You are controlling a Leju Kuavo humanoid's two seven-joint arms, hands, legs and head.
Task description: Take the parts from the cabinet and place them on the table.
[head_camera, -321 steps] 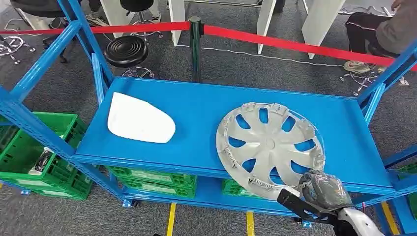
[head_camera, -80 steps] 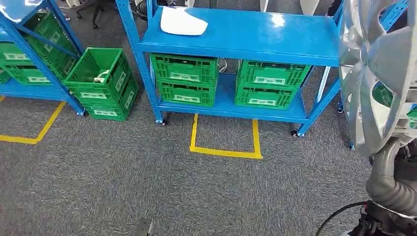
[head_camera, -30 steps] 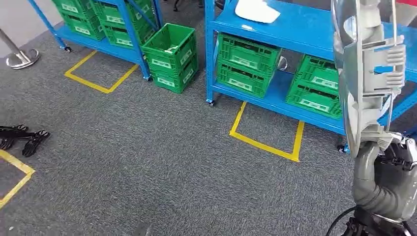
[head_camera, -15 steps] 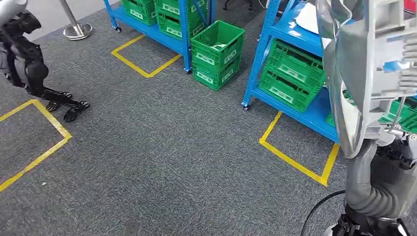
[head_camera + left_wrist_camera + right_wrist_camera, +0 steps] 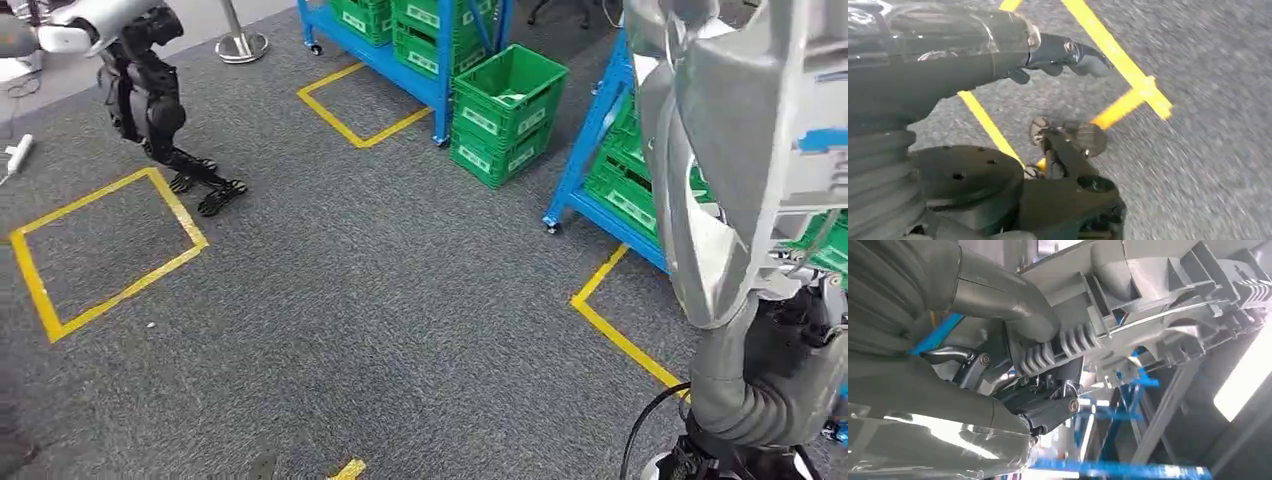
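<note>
The silver hubcap point(image 5: 740, 150) stands on edge at the right of the head view, lifted close to the camera. My right hand point(image 5: 800, 312) grips its lower rim from below, mostly hidden behind it. Close up in the right wrist view, the right hand point(image 5: 1013, 365) clamps the ribbed back edge of the hubcap point(image 5: 1158, 300). My left hand point(image 5: 1058, 50) hangs over grey carpet, dark fingers stretched out, holding nothing.
Another humanoid robot point(image 5: 150, 90) stands at the upper left beside a yellow tape square point(image 5: 100, 250). Blue racks point(image 5: 590, 130) with green crates point(image 5: 505, 100) run along the upper right. A stanchion base point(image 5: 240, 45) sits at the top. Grey carpet spreads ahead.
The camera has swung left: the blue racks slid toward the right edge and the other robot came into view. The hubcap stays held in my right hand.
</note>
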